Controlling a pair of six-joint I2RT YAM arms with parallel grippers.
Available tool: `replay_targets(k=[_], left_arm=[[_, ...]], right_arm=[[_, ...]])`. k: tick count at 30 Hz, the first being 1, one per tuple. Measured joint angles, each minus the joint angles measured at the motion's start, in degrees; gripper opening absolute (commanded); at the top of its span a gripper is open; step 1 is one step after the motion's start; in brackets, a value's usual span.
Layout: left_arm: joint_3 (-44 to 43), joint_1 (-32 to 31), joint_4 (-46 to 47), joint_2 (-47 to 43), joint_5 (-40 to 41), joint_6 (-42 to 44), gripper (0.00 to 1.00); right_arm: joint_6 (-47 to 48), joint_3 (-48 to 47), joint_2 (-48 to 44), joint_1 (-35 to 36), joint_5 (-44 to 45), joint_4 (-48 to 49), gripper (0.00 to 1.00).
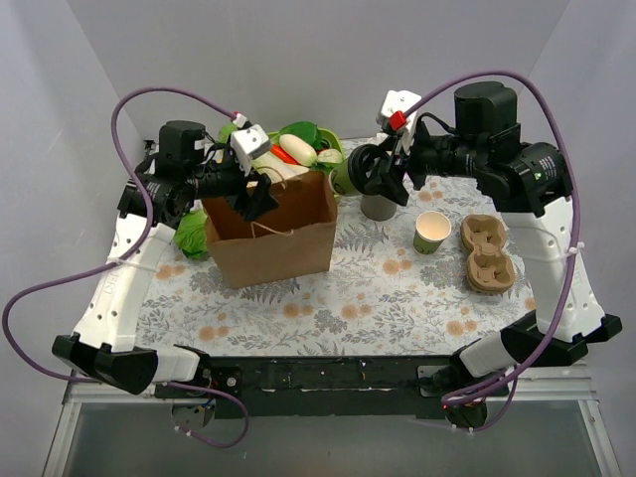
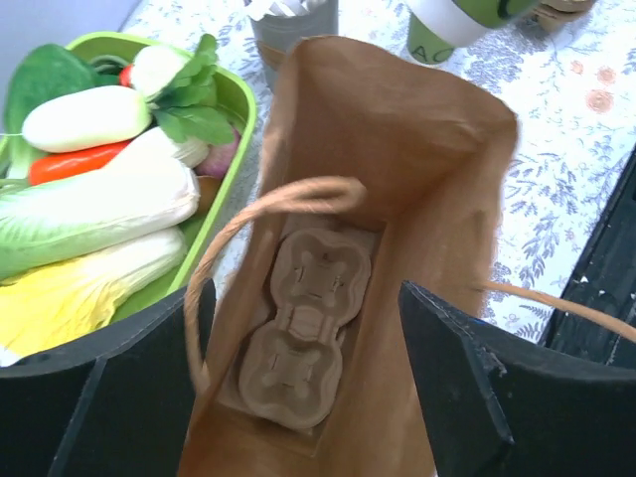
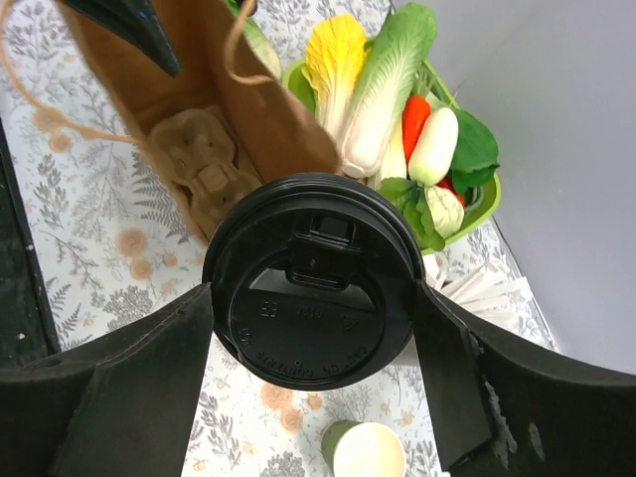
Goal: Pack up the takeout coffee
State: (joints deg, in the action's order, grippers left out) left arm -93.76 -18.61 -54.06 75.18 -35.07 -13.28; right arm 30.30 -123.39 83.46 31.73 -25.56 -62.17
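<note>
The takeout coffee (image 3: pixel 313 283) shows its round black lid in the right wrist view. My right gripper (image 3: pixel 310 298) is shut on it, one finger on each side of the lid. In the top view the right gripper (image 1: pixel 383 177) holds the cup (image 1: pixel 366 171) above the table, just right of the brown paper bag (image 1: pixel 273 238). The bag stands open with a cardboard cup carrier (image 2: pixel 303 328) lying on its bottom. My left gripper (image 2: pixel 303 298) is open, its fingers spread over the bag's mouth (image 1: pixel 256 194). The cup's green body is mostly hidden.
A grey straw holder (image 1: pixel 378 207) stands under the right gripper. A lidless green cup (image 1: pixel 431 232) and stacked cardboard carriers (image 1: pixel 487 253) sit to the right. A green tray of toy vegetables (image 1: pixel 308 139) lies behind the bag.
</note>
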Motion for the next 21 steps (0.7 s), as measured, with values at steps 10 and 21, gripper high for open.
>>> replay_targets(k=[10, 21], left_arm=[[-1.49, 0.42, -4.33, -3.02, 14.08, 1.44, 0.78], [-7.28, 8.81, -7.39, 2.45, 17.51, 2.49, 0.68]], right_arm=[[-1.77, -0.55, -0.33, 2.38, -5.05, -0.79, 0.45], [-3.80, -2.84, 2.27, 3.72, -7.85, 1.09, 0.44]])
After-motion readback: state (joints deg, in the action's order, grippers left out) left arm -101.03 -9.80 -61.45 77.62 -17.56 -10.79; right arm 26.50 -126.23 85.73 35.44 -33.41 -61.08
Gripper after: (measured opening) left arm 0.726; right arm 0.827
